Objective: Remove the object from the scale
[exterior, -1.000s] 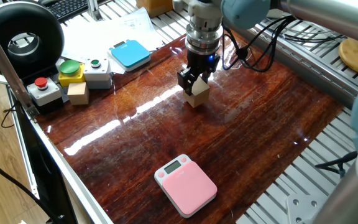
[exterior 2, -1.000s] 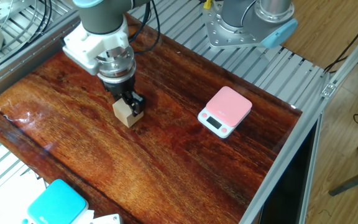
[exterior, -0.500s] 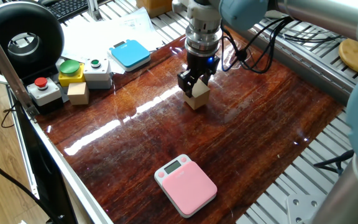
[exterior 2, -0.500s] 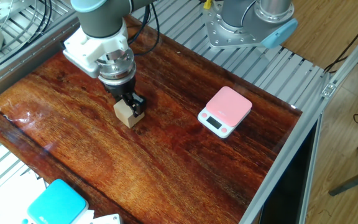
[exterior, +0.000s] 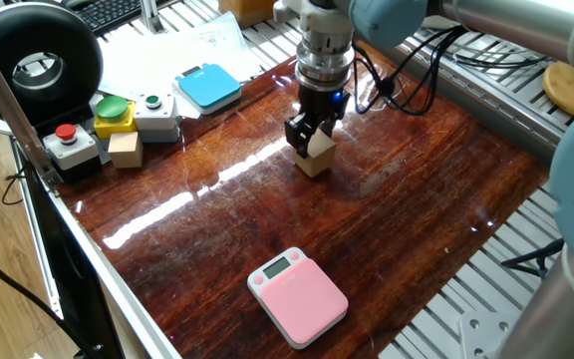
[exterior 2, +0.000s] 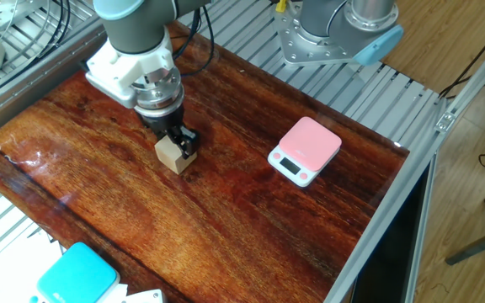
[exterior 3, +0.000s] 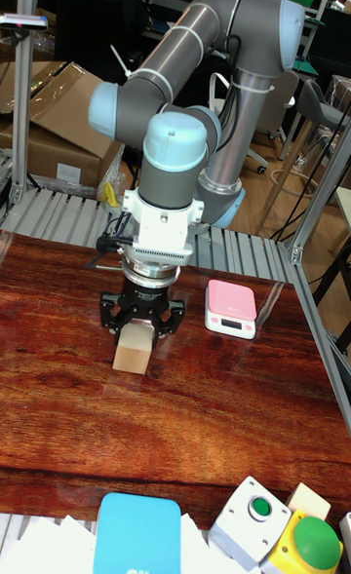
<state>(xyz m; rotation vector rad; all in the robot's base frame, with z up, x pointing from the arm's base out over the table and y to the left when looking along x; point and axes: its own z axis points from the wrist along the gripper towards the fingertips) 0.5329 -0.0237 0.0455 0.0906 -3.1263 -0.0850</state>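
The tan cube, the object (exterior: 318,160) (exterior 2: 170,156) (exterior 3: 130,352), is on the wooden tabletop toward the back, well away from the scale. My gripper (exterior: 310,137) (exterior 2: 178,141) (exterior 3: 140,326) stands straight above it, its fingers shut on the cube's upper part. The cube's bottom looks to be at the table surface; whether it touches cannot be told. The pink scale (exterior: 304,299) (exterior 2: 307,148) (exterior 3: 231,305) lies flat near the table's front edge in one fixed view, with nothing on top of it.
A light-blue scale (exterior: 208,87) (exterior 2: 72,279) (exterior 3: 138,535) lies by papers off the wood. Button boxes (exterior: 115,116) and a small beige block (exterior: 126,149) sit at the left edge. My own base (exterior 2: 335,34) stands behind the pink scale.
The gripper and the cube have shifted a few pixels together; otherwise the scene is the same.
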